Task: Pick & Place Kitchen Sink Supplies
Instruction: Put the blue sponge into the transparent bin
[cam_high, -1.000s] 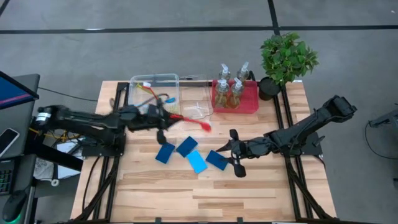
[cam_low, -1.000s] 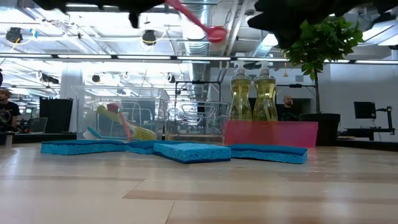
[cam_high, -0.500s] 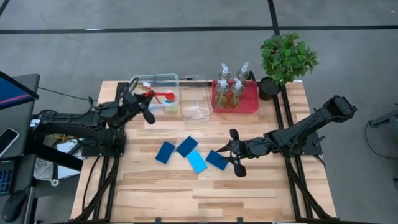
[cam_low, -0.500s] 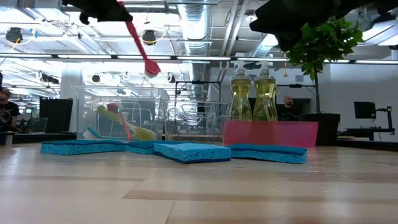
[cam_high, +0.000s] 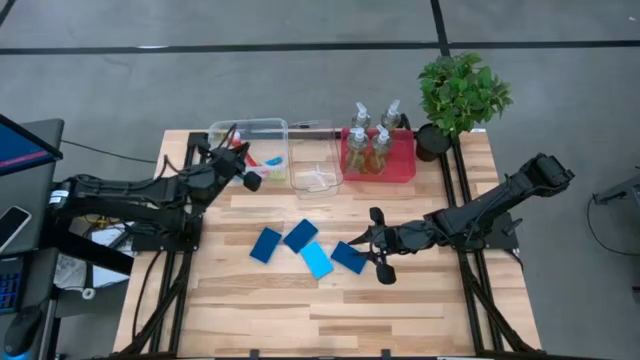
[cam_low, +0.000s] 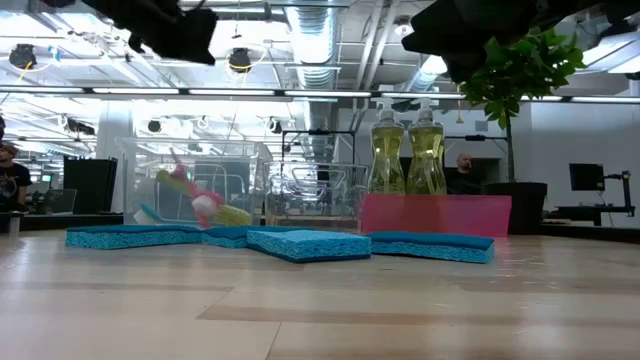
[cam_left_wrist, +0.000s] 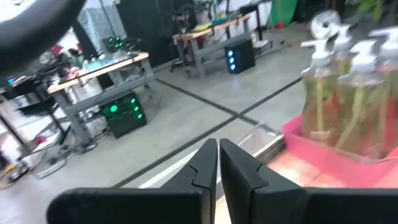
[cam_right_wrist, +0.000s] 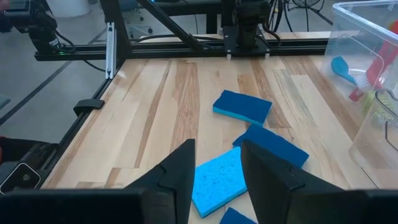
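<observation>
**A:** So where's the left gripper (cam_high: 250, 176) at? From above it sits right at the near edge of the left clear bin (cam_high: 222, 130). Its wrist view shows the two fingers (cam_left_wrist: 205, 163) pressed together with nothing between them.

**B:** Yep, closed and empty. The red brush (cam_high: 268, 160) lies inside that bin with a green one and a blue one; the low view shows them (cam_low: 195, 200) through the bin wall. The right wrist view catches the blue brush head (cam_right_wrist: 341, 65) and a bit of red handle too.

**A:** And the right gripper (cam_high: 377, 254)?

**B:** It's just beside the rightmost blue sponge (cam_high: 349, 257), not gripping it. Its wrist view has the fingers (cam_right_wrist: 180, 168) apart, a gap between them, with sponges (cam_right_wrist: 242, 106) on the table (cam_high: 400, 310) past them.

**A:** Four sponges in a loose row mid-table from overhead. At table height they (cam_low: 305, 243) read as one flat blue strip.

**B:** Pump bottles (cam_high: 368, 138) stand in the red tray (cam_high: 402, 172) at the back, plant (cam_high: 462, 92) next to it. The left wrist view sees the bottles (cam_left_wrist: 348, 93) up close. There's a second, smaller clear bin (cam_high: 316, 178) between the brush bin and the tray.
</observation>
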